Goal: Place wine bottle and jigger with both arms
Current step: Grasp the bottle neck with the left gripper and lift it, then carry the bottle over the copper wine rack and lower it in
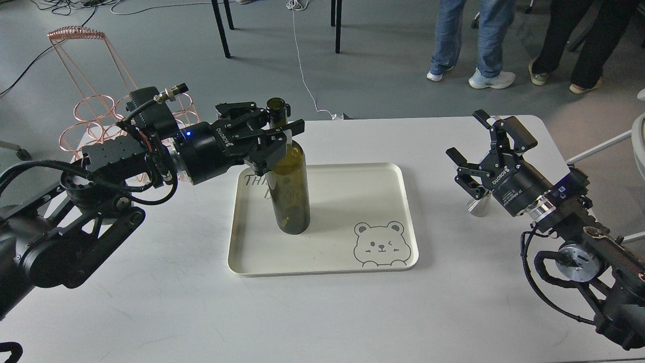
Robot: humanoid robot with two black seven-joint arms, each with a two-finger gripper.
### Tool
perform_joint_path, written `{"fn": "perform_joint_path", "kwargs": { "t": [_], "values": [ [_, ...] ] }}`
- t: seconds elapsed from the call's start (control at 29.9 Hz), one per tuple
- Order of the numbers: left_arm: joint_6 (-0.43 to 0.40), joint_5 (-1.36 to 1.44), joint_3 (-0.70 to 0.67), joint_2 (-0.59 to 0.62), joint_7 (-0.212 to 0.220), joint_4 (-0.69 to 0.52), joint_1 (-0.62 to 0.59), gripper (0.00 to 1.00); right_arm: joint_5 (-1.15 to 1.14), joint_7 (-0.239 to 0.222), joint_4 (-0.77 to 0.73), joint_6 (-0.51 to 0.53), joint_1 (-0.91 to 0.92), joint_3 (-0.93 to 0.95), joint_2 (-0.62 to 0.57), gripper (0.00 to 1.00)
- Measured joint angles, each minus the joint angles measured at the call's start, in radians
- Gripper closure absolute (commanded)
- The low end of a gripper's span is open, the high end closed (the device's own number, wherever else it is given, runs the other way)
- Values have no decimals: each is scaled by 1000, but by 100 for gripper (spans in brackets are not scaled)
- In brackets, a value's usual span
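Observation:
The dark olive-green wine bottle [289, 191] stands upright on the left part of the cream tray [347, 201]. My left gripper [278, 123] reaches in from the left and its fingers are closed around the bottle's neck just above the shoulder. The steel jigger [478, 205] stands on the table right of the tray, mostly hidden behind my right gripper [466, 135]. That gripper is open and empty, just above and in front of the jigger, and does not touch it.
A copper wire rack [93, 108] stands at the table's far left corner behind my left arm. The tray has a bear drawing [379, 244] at its near right. People's legs [471, 40] and chair legs stand on the floor beyond the table.

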Motion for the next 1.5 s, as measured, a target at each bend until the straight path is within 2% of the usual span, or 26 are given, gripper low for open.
{"fn": "perform_joint_path", "kwargs": {
  "t": [0.3,0.5,0.67,0.8,0.94,1.1,1.34,1.5],
  "values": [
    [10,-44,-5,24,-1,-8,-83,76,0,1,1,0,-11,1,0,1],
    [-11,-183,-1,168,-1,6,-235,75,0,1,3,0,-11,3,0,1],
    [-105,-337,-1,320,0,90,-345,75,0,1,2,0,-11,4,0,1],
    [-129,-374,0,381,0,206,-386,75,0,1,2,0,-11,4,0,1],
    [-125,-374,1,390,0,318,-395,75,0,1,2,0,-11,4,0,1],
    [-111,-366,4,382,0,400,-397,75,0,1,3,0,-11,4,0,1],
    [-58,-378,86,360,0,475,-412,75,0,1,3,0,-11,4,0,1],
    [-48,-380,101,341,0,493,-418,75,0,1,3,0,-11,4,1,1]
  ]
}}
